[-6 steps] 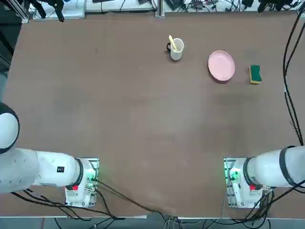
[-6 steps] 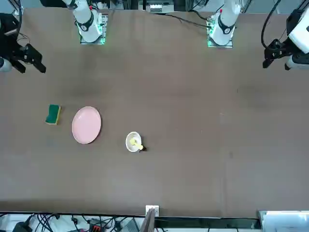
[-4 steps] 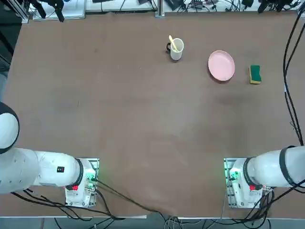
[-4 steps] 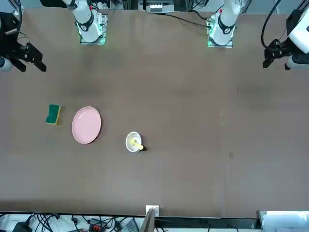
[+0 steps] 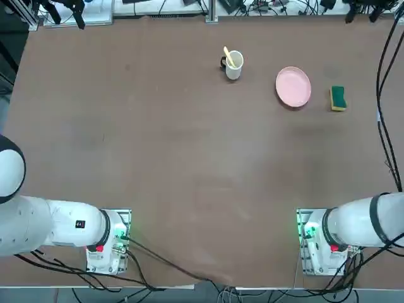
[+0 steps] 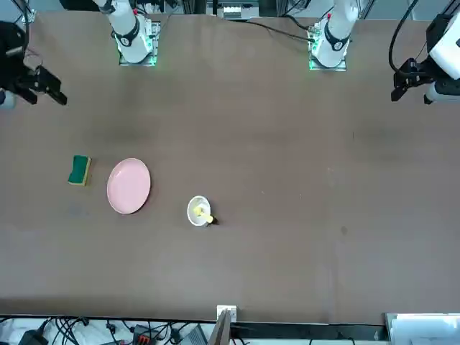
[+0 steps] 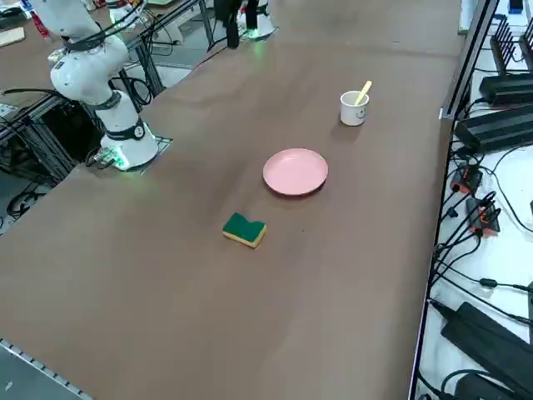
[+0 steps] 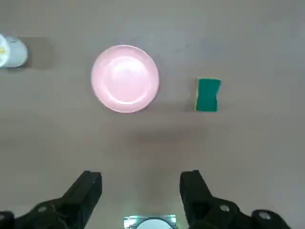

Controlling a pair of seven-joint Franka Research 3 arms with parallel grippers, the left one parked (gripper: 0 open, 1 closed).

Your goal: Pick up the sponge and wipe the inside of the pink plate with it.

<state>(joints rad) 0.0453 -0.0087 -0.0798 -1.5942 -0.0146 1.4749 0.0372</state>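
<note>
Right gripper [image 8: 141, 191]: you see it high, jaws apart, empty.
Sponge [image 5: 338, 98]: at the pink plate's [image 5: 293, 86] 3 o'clock.

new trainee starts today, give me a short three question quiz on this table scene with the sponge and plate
1. True or false: the small green-topped, yellow-based rectangular sponge lies inside the round pale pink plate.
2. Multiple choice: what stands in the white mug? A) a yellow utensil B) a red brush C) nothing
3. Short answer: is the right arm's black two-finger gripper open or shut, and does it hold anything?

Key
1. False: the sponge lies on the brown table beside the plate, with a gap between them.
2. A
3. Open and empty, high above the table, with plate and sponge both in its wrist view.
</note>
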